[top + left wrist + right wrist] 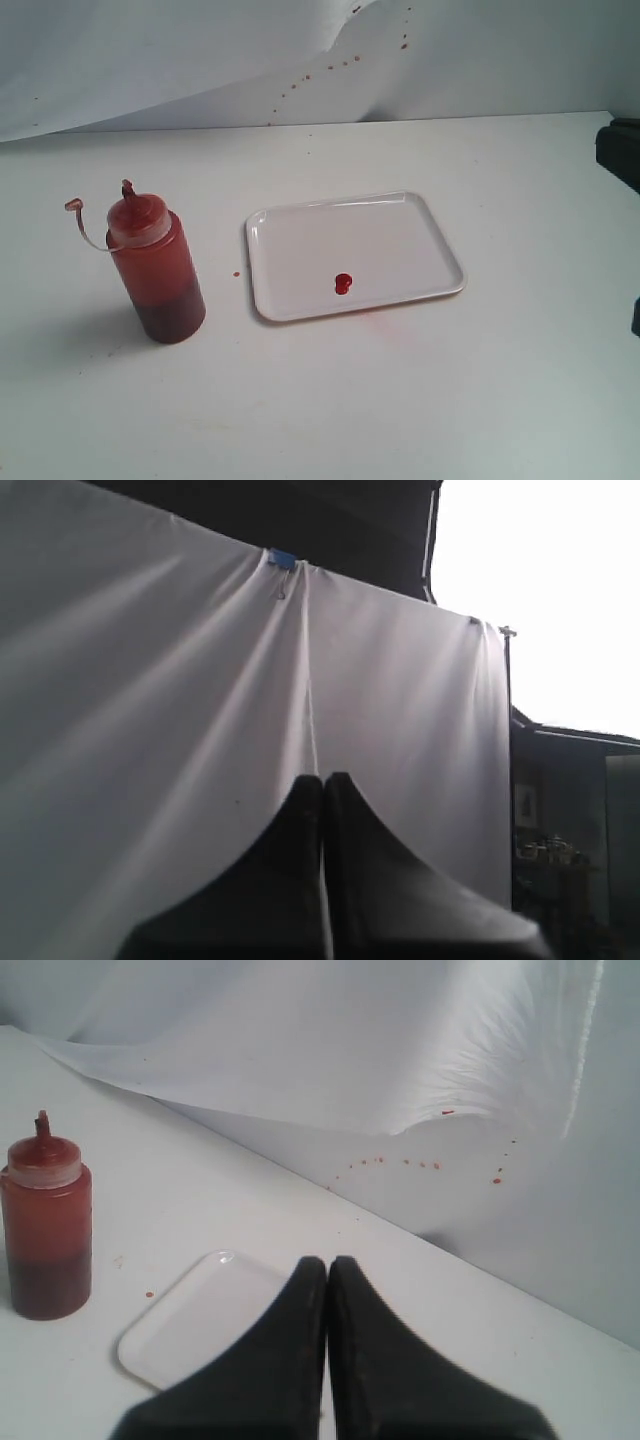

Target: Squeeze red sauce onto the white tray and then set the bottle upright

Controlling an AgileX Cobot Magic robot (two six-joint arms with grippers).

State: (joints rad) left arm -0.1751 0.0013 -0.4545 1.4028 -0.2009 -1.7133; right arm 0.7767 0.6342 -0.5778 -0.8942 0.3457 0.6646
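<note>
Exterior view: we see the bottle [157, 268] standing upright on the table [450, 400], at 9 o'clock from the white tray [380, 245] and apart from it. We find the red sauce [343, 284] as a small glossy blob on the tray floor, near its 6 o'clock rim. In the wrist views, we note the left gripper [323, 780] and the right gripper [327, 1262], each with jaws pressed together and holding nothing.
</note>
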